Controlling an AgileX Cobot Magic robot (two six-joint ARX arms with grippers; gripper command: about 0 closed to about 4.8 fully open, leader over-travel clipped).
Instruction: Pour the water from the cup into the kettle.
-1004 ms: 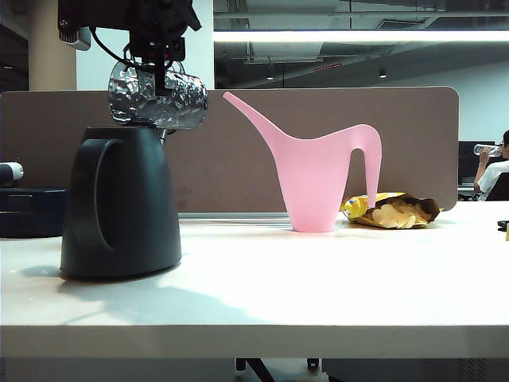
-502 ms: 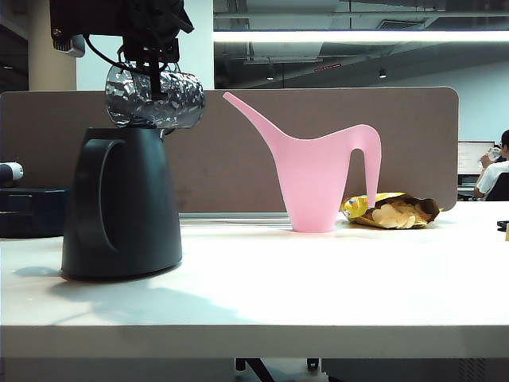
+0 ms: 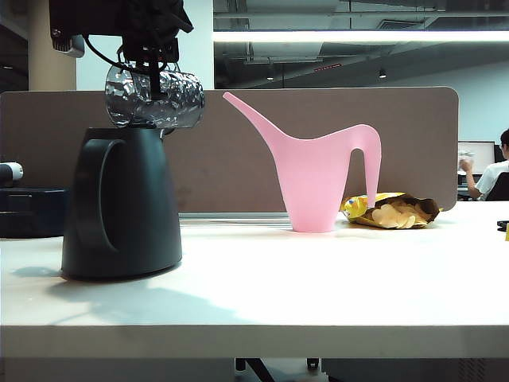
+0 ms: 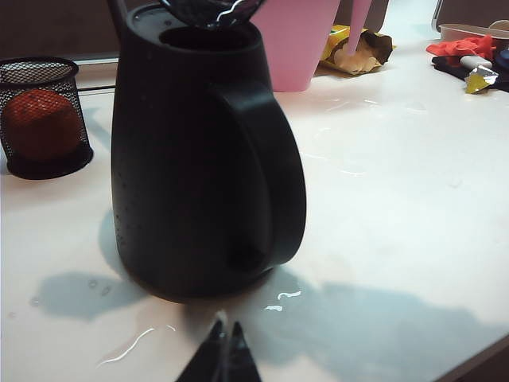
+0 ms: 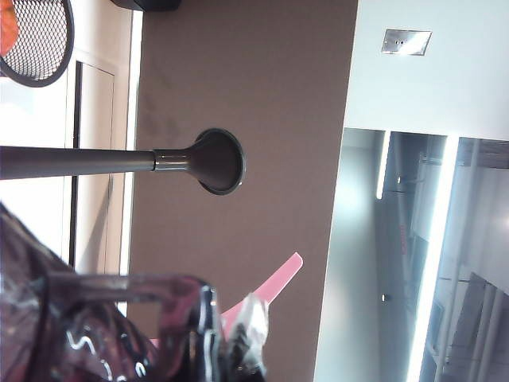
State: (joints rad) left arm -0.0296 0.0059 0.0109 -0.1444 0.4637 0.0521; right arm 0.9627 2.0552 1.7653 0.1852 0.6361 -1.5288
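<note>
Black and matte, the kettle [image 3: 121, 203] stands at the left of the table [image 3: 318, 278], and your right gripper [image 3: 153, 68] holds the cup [image 3: 155, 97] directly above its top. The jaws are clenched on the cup's thin dark handle, and the cup lies tipped onto its side, roughly level, with its mouth toward the left of the exterior view, over the kettle.

From the left wrist view you can see the kettle's [image 4: 199, 159] round opening uncovered, with the edge of the cup [image 4: 213, 9] right over it. No stream of water shows in any view, and the dimpled glass makes it hard to say whether anything is left inside. Judging by the tilt, the pour looks well under way or nearly finished; what remains is to let the last drops fall, right the cup and set it down. Small wet streaks glint on the table near the kettle's base.

Your left gripper [image 4: 223, 354] hangs low near the table in front of the kettle, its jaws pressed together on nothing.

No brand, label or writing can be read on the cup, the kettle or the pink watering can [image 3: 318, 175]; the yellow snack bag [image 3: 390, 211] beside it shows print too small to make out.
</note>
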